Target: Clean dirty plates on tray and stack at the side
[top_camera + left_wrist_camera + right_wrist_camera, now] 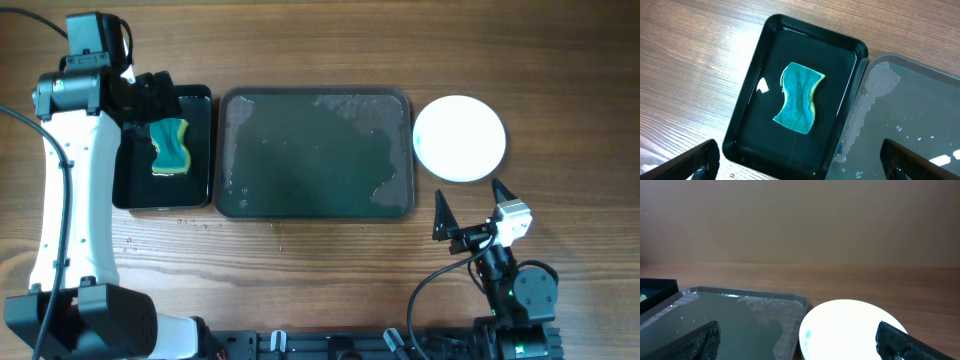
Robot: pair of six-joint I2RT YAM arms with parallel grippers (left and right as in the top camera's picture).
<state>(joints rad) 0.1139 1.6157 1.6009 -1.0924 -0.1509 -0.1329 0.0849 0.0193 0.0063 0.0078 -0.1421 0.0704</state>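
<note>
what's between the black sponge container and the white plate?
Only the wet grey tray. In the overhead view it fills the stretch between them.

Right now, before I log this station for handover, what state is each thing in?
tray: wet, foam patches, no plates on it.
white plate: on the table right of the tray, faint teal mark near its edge.
sponge: lying loose in the black container.
left claw: open, empty, above the sponge.
right claw: open, empty, near the white plate.
</note>
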